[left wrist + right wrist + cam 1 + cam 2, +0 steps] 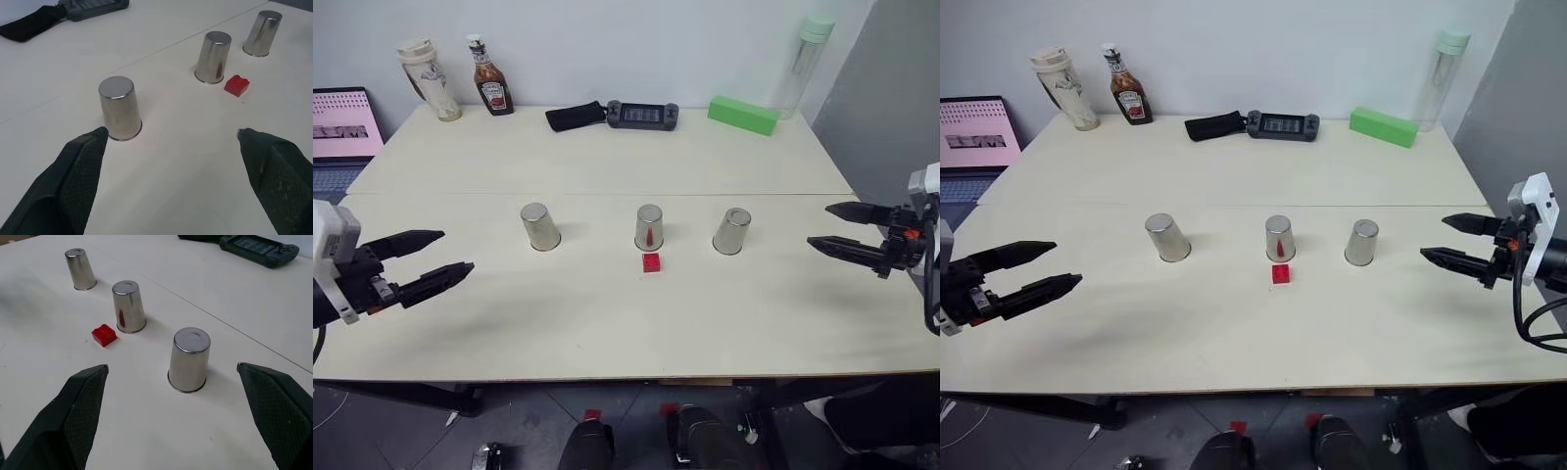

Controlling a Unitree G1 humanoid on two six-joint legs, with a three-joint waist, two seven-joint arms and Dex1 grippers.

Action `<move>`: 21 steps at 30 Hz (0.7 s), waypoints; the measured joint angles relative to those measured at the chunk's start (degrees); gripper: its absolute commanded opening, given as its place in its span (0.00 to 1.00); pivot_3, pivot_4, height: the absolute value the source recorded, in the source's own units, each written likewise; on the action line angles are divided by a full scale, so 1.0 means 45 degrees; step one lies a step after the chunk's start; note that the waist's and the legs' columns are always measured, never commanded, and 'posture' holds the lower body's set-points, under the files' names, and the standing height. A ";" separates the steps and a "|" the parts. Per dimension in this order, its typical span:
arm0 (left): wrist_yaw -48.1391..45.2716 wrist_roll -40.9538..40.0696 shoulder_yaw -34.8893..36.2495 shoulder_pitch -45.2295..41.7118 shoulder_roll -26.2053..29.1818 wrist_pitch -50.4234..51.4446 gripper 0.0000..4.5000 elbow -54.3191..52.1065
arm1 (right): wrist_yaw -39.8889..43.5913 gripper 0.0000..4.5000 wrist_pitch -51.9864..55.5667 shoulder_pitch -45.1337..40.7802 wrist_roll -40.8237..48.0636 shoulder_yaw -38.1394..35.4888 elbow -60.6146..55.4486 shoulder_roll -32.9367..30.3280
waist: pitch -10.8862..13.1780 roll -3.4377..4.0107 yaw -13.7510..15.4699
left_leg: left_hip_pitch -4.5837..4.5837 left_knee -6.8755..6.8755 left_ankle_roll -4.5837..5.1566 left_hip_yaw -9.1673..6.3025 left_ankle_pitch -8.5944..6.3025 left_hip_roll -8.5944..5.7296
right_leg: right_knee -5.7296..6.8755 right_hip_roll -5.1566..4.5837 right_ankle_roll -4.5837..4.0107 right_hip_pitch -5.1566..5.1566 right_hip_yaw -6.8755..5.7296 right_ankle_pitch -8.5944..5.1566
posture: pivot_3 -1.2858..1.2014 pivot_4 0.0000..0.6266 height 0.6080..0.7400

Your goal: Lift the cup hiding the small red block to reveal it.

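Note:
Three identical silver steel cups stand upside down in a row on the table: left, middle and right. The small red block lies uncovered on the table just in front of the middle cup, which mirrors its red; no cup hides it. My left gripper hovers open at the table's left side, facing the left cup, with nothing between its fingers. At the right side my right gripper is also open and empty, facing the right cup.
Along the back edge stand a beige lidded mug, a ketchup bottle, a black pouch, a handheld console, a green box and a clear bottle. A laptop sits off the table's left.

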 measured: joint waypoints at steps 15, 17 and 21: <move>0.0113 -0.0037 -0.0290 -0.0262 -0.0090 0.0013 1.00 -0.0009 | -0.0218 0.99 0.0000 -0.0070 0.0003 0.0019 -0.0002 0.0236 | 0.0000 0.0000 0.0001 | 0.0004 0.0002 0.0000 0.0024 0.0000 0.0001 | 0.0004 -0.0001 0.0002 -0.0003 0.0011 0.0001 | 0.52 0.24 1.00; 0.0115 -0.0037 -0.0291 -0.0257 -0.0091 0.0013 1.00 -0.0009 | -0.0225 0.99 0.0000 -0.0070 0.0002 0.0019 -0.0003 0.0237 | 0.0000 0.0000 0.0001 | 0.0004 0.0003 0.0000 0.0024 0.0000 0.0001 | 0.0004 -0.0001 0.0002 -0.0002 0.0010 0.0001 | 0.52 0.24 1.00; 0.0146 -0.0036 -0.0319 -0.0246 -0.0188 0.0013 1.00 -0.0057 | -0.0240 0.99 0.0000 -0.0070 -0.0003 0.0020 -0.0003 0.0240 | 0.0000 0.0000 0.0001 | 0.0005 0.0003 0.0000 0.0024 0.0000 0.0001 | 0.0005 0.0000 0.0002 -0.0002 0.0009 0.0001 | 0.52 0.24 1.00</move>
